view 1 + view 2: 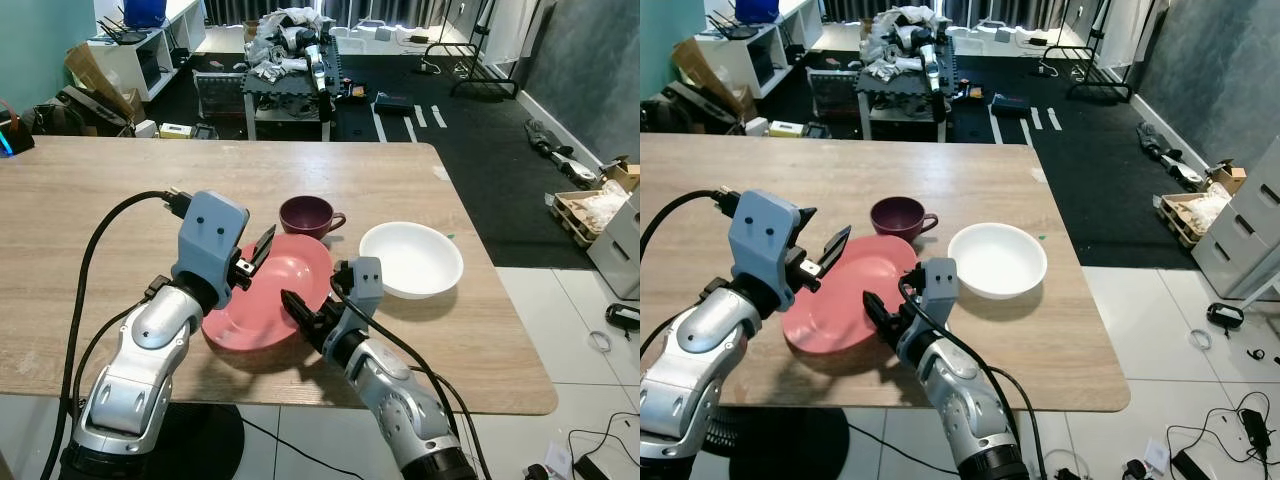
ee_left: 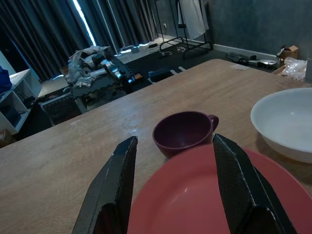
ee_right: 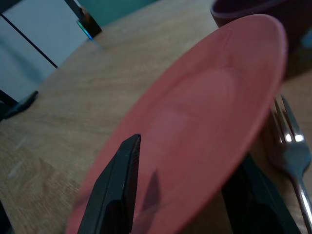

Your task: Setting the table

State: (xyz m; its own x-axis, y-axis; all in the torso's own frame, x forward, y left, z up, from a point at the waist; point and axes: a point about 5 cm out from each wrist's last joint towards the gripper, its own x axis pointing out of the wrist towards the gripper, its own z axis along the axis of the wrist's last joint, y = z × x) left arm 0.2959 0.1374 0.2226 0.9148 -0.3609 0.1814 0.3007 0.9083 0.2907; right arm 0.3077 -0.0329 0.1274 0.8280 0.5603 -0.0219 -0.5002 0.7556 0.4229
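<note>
Right claw (image 1: pixel 305 318) open at bare red plate (image 1: pixel 270 300).

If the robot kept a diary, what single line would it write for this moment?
task: setting table | left gripper: open, over round pink plate | right gripper: open, at plate's near rim | silver fork: beside plate | purple cup, white bowl: on wooden table

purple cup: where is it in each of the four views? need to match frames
Left eye: purple cup at table centre, just behind the red plate.
Right eye: left of centre, behind the plate, left of the white bowl.
Left wrist: centre, between the two pincer fingers.
Right wrist: dark blurred shape at the top right corner.
Shared landmark: the red plate.
</note>
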